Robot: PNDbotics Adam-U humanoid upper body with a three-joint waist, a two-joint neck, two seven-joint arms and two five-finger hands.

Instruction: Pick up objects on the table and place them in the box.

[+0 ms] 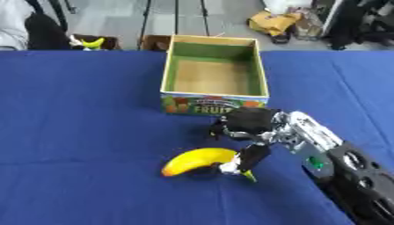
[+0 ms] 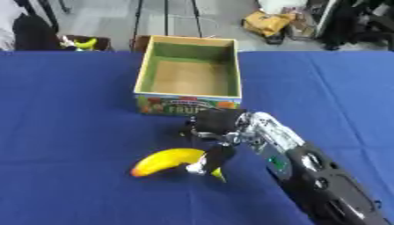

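Table (image 1: 77, 132): We see a wide table with a blue cloth that fills most of both views. Some soft folds run across the cloth in the near part.

Right arm (image 1: 362, 176): It comes in from the lower right corner. It is black near the corner and silver closer to the wrist, and we notice a small green mark on the black part.

Box (image 1: 215, 105): An open cardboard box stands upright on the far middle of the table. The inner walls are green and the bottom is plain brown. The near outer wall has a colourful print with fruit pictures and some letters. We see nothing inside it.

Right hand (image 1: 250, 125): The black hand is just in front of the near wall of the box, above the cloth. Its fingers (image 1: 250, 157) point left and stand open, with only the thumb across the right end of the banana, so we say it is not yet grasping the banana.

Banana (image 1: 192, 160): A yellow banana lies on the cloth in the near middle, in front of the box and apart from it. Its left end looks a little orange. Its right end is behind the thumb, and a thin yellow tip shows just below it. It is not lifted from the cloth.

Left hand: It shows in neither view.
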